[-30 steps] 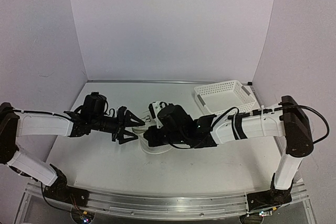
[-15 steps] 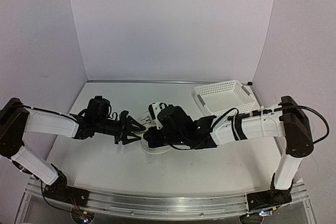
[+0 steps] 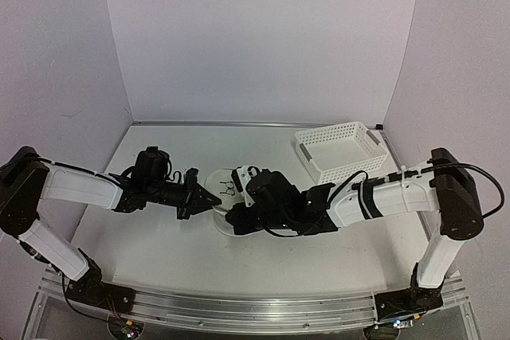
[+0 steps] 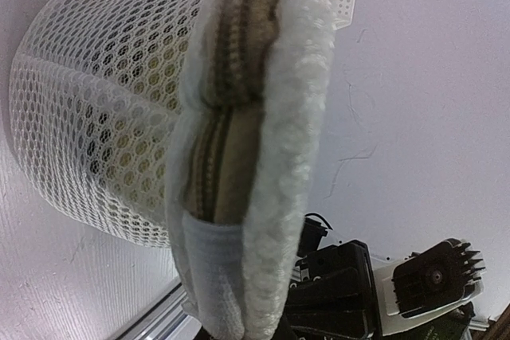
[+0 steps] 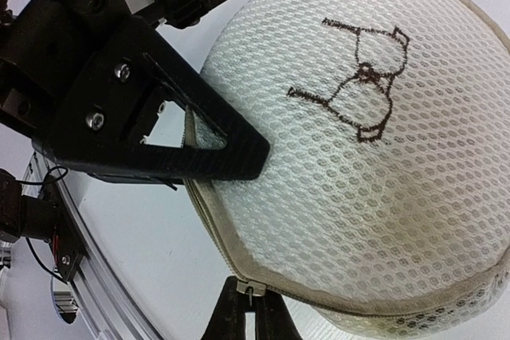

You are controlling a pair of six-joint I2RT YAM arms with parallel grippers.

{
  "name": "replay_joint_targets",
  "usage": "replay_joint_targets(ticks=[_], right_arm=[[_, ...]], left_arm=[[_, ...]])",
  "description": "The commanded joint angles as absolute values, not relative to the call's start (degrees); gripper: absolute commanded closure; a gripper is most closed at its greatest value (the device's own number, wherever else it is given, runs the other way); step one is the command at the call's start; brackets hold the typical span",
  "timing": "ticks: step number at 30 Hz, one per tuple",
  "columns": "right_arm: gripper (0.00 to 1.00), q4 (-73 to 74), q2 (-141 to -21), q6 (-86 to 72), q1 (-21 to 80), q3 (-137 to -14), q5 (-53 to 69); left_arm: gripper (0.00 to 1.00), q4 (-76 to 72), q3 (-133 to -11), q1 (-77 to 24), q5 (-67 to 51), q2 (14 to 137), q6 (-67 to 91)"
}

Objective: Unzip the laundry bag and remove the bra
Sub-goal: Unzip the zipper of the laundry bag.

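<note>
The laundry bag [image 3: 221, 184] is a round white mesh pouch in the middle of the table. Its flat face [image 5: 374, 189] carries a dark bra pictogram [image 5: 362, 77]. My left gripper [image 3: 205, 197] is shut on the bag's left rim, its black fingers [image 5: 231, 157] pinching the edge beside the beige zipper band [image 4: 231, 117]. My right gripper [image 5: 253, 312] is shut on the small metal zipper pull [image 5: 254, 291] at the near edge of the bag. The mesh side wall [image 4: 88, 109] fills the left part of the left wrist view. The bra is hidden.
A rectangular white perforated basket [image 3: 339, 147] stands at the back right. The right arm [image 3: 382, 195] reaches in low from the right, the left arm [image 3: 80, 187] from the left. The metal rail [image 3: 239, 308] runs along the near edge.
My left gripper moved right to the bag and shut on its rim, from wide open. The right arm shifted slightly down and right, still shut on the zipper pull.
</note>
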State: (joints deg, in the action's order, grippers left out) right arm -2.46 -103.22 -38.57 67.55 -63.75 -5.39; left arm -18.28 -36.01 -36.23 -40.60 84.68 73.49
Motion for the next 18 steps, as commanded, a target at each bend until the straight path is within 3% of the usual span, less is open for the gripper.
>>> replay_joint_targets(ticks=[1,18], right_arm=[[1.00,-5.0,-97.4,-36.7,67.9,-60.8,-6.7],[1.00,-3.0,-87.6,-26.9,66.1,-49.0,-13.5]], left_arm=[[1.00,-19.4,-37.6,-35.9,-39.9,85.4,72.3],[1.00,-19.4,-40.6,-35.9,-42.5,86.2,64.6]])
